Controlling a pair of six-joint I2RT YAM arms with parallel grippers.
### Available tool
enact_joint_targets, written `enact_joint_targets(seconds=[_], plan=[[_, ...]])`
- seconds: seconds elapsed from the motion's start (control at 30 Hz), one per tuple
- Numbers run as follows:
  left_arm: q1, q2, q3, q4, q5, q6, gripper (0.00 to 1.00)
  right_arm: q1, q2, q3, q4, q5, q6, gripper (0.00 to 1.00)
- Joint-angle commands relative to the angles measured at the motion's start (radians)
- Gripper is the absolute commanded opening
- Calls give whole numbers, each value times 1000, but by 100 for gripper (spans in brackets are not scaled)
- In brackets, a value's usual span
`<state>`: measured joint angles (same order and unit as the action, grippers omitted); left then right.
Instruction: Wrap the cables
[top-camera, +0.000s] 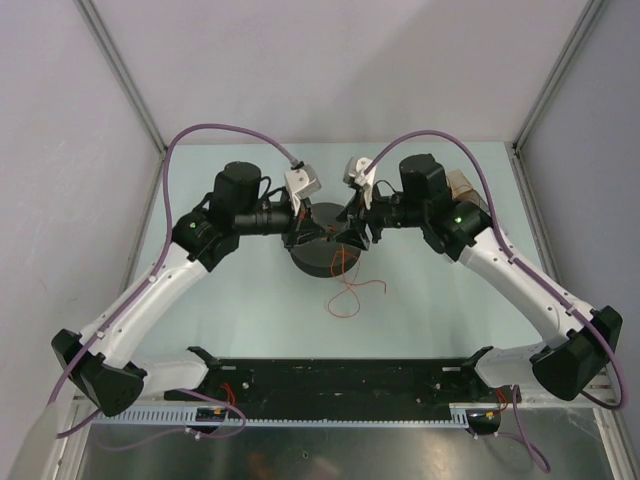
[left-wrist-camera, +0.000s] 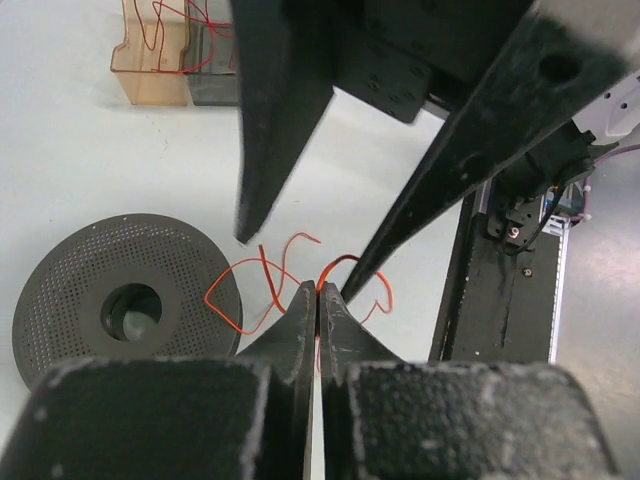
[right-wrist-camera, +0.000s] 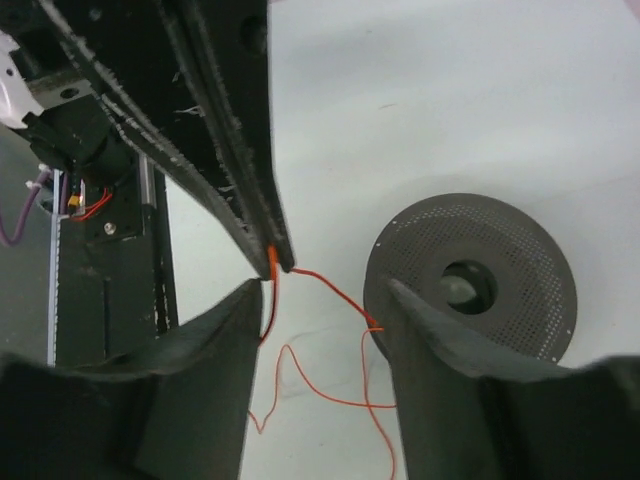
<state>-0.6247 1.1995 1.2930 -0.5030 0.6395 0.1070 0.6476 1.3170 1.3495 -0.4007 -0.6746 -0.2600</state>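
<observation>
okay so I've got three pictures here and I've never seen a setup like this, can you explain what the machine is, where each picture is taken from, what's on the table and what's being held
These are two robot arms bolted at the near edge of a pale table. One picture looks down from above and behind them. The other two come from small cameras on the wrists, so each shows its own black fingers up close.

On the table lies a dark perforated spool with a hole in its middle. A thin, curly red-orange wire trails beside it. In the left wrist view an orange see-through holder with more red wire stands at the far side.

The left gripper is shut, pinching the wire at its tips. The right gripper has its jaws apart around the left one's tips and the wire; it grips nothing yet.
</observation>
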Motion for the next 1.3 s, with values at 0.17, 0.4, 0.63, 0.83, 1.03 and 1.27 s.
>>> enact_joint_targets(seconds=[0.17,0.4,0.63,0.83,1.03,1.27], plan=[[1,11,75,-46,2,77,5,41,-6,47,-107,39,-138,4],[218,4,81,-6,282,4,60,-118,1,31,62,-109,166,0],[248,-188,-226,457,264,-128,73,-206,26,-34,281,-248,496,0],[207,-235,-370,771,176,-161,73,-213,37,-68,426,-331,660,0],[113,-229,-409,843,134,-79,72,-189,38,-72,432,-353,661,0],[69,-201,-423,885,46,-70,62,-168,26,-72,407,-364,624,0]])
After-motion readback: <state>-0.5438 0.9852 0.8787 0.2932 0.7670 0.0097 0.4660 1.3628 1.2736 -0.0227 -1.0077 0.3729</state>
